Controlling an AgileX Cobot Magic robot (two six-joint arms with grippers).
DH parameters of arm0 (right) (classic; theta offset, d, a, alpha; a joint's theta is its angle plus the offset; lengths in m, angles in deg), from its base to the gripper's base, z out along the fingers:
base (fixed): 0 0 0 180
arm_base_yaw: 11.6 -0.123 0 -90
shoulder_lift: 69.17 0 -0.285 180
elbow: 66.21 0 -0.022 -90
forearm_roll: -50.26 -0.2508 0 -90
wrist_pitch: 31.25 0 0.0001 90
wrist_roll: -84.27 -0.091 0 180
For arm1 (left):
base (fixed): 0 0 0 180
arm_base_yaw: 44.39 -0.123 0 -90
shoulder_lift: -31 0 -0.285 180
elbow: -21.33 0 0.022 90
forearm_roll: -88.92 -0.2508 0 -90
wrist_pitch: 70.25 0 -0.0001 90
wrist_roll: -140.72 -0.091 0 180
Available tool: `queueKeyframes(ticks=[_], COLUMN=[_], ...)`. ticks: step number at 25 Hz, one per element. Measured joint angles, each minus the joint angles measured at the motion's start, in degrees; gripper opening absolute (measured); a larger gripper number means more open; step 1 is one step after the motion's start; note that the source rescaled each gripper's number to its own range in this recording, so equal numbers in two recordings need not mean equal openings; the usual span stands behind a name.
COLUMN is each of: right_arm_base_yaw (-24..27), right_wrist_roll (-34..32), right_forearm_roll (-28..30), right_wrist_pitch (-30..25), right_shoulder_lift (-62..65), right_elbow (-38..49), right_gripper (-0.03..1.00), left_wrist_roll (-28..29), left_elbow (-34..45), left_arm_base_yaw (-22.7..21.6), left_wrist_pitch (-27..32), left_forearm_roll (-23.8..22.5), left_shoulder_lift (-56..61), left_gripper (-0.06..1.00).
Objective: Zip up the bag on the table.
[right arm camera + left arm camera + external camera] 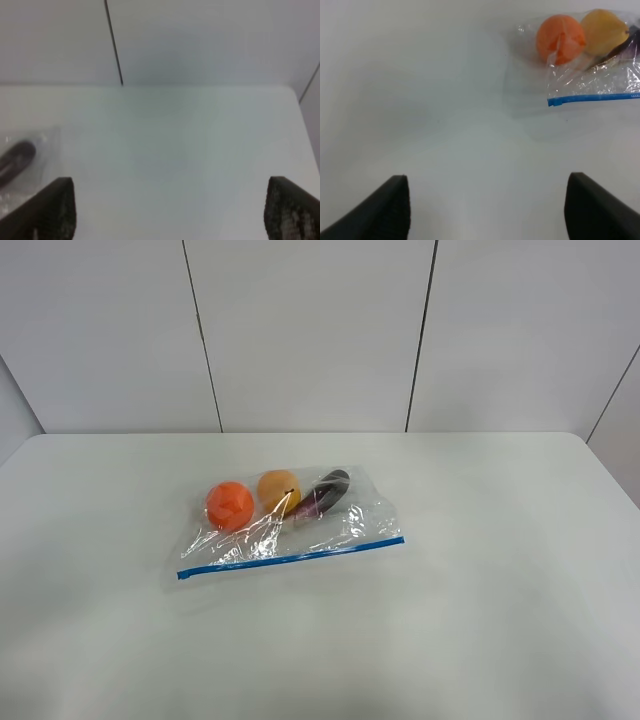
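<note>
Clear plastic bag (590, 65) lies well ahead of the wide-open, empty left gripper (487, 210) on the table (420, 100).

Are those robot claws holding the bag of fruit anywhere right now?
Nothing is held. Both sets of jaws stand open over bare table, and the bag lies untouched, its blue zip strip free.

I see bright, even overhead light, barely any shadows. White glare specks on the clear crinkly plastic zip bag (290, 520). Both wrist views soft; dark fingertips (50, 210) blurred.
</note>
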Motion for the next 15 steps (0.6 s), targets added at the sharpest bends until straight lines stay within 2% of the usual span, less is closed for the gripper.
queueKeyframes(ticks=[5, 15], right_arm_base_yaw=[0.00, 0.00], right_wrist_roll=[0.01, -2.39], right_forearm_roll=[0.00, -0.68], right_wrist_pitch=[-2.19, -3.61], right_shoulder_lift=[4.74, 24.58], right_elbow=[3.92, 16.80], right_gripper=[1.00, 1.00], left_wrist_roll=[0.00, 0.00], left_elbow=[0.00, 0.00], left_arm_base_yaw=[0.00, 0.00], left_wrist_pitch=[0.00, 0.00], left_forearm_roll=[0.00, 0.00], left_shoulder_lift=[0.00, 0.00], left_gripper=[0.79, 0.79])
